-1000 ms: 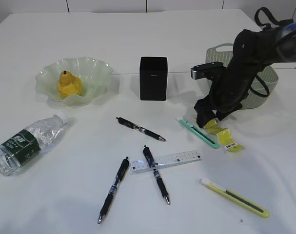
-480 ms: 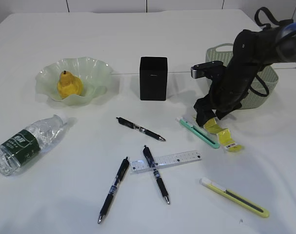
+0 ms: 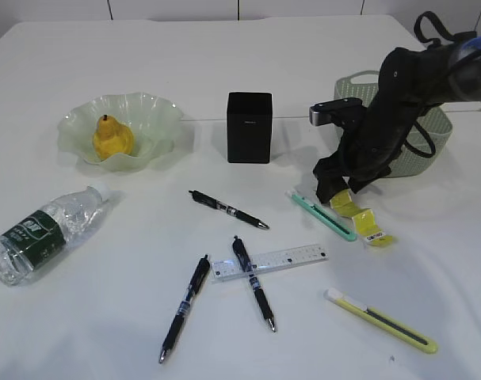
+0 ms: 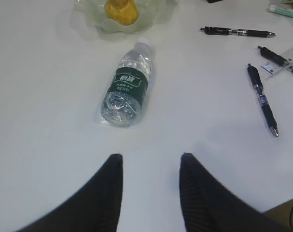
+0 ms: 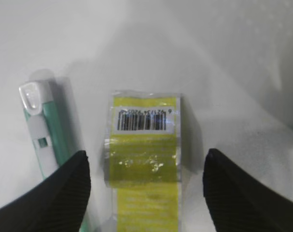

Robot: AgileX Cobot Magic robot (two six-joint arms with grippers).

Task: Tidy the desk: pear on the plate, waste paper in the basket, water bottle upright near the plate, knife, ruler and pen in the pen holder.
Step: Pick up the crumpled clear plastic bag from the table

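Right wrist view looks straight down on the waste paper (image 5: 144,164), a folded yellow strip in clear wrap with a white patch bearing a black barcode and a row of digits too small to read reliably; it stands in zigzag folds on the tabletop (image 5: 136,43) between the spread fingers of the right tool (image 5: 146,181), which is released and touches nothing. Just beside the paper, on its left in this view, lies a teal-green utility knife (image 5: 49,140) with a white end, partly under one finger. From the exterior view, the right tool (image 3: 341,192) hangs over that paper (image 3: 360,216), with the sage-green basket (image 3: 353,85) behind the arm, the black pen holder (image 3: 249,127) well to the paper's left, and a yellow knife (image 3: 380,320) nearer the camera. Farther from the paper sit the clear ruler (image 3: 269,262) crossed by a pen (image 3: 253,282), the pear (image 3: 112,138) on the plate (image 3: 157,107), and the water bottle (image 4: 127,87) on its side, its dark green label showing white characters, ahead of the half-open, empty left tool (image 4: 150,186). White tabletop; white panels behind.
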